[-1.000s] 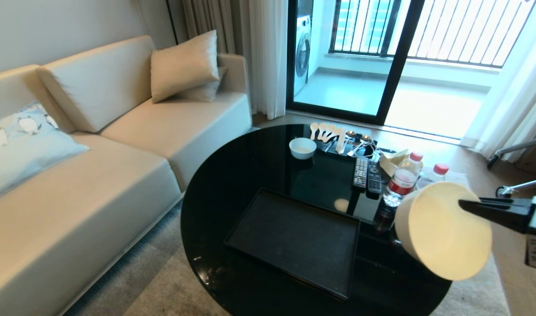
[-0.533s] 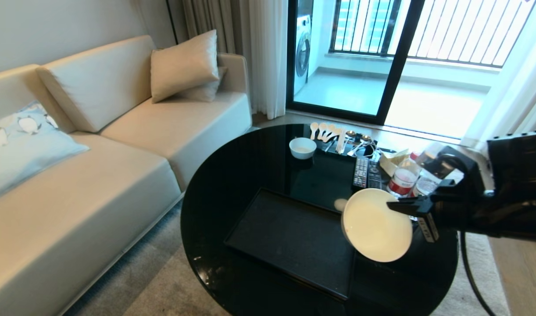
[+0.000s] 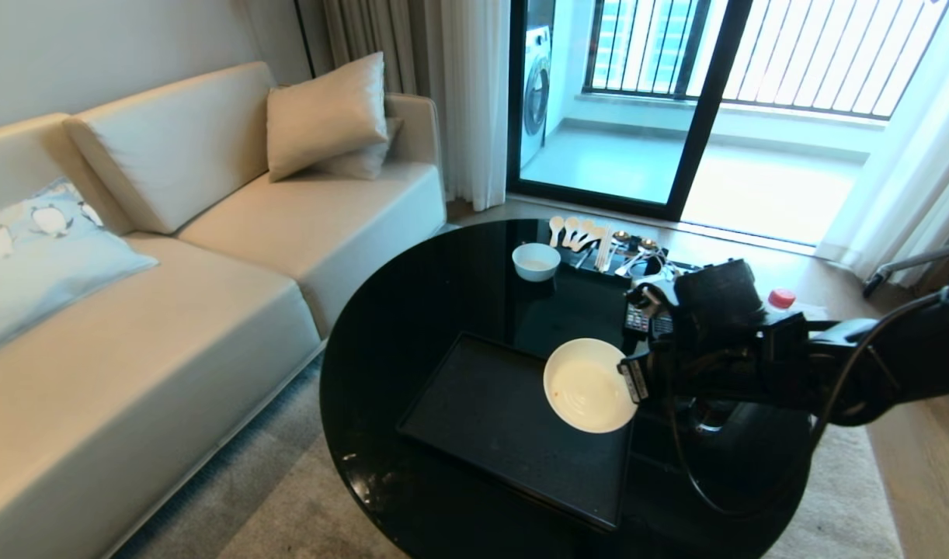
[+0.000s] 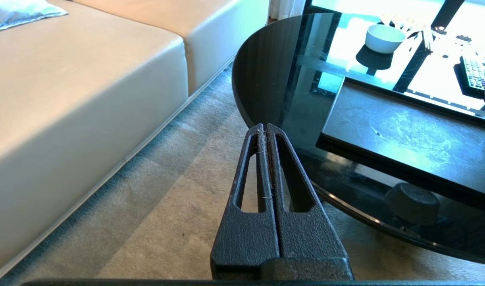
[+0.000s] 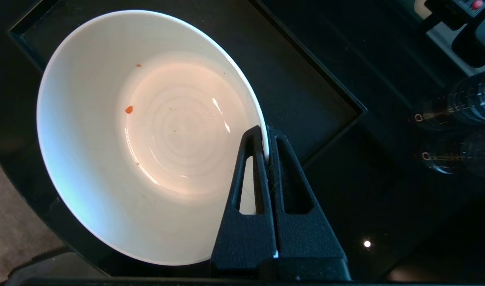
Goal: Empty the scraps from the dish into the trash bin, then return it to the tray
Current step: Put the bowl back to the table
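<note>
Holding the dish (image 3: 589, 385) by its rim at the 3 o'clock side, mouth facing up and tipped slightly, round with no long axis, over the tray (image 3: 490, 419) near its 2 o'clock corner. Carrying only a few orange specks inside. Reaching in slanted down from 3 o'clock, right gripper (image 5: 265, 139) pinching the rim thinly. Hanging low off the round table (image 3: 412, 310) near 7 o'clock, left gripper (image 4: 265, 128) pressed closed, empty. Leaving bare tray floor toward 9 o'clock.

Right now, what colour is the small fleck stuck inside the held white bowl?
Orange fleck on the deep round white bowl's inner wall; clearest in right wrist view.
</note>
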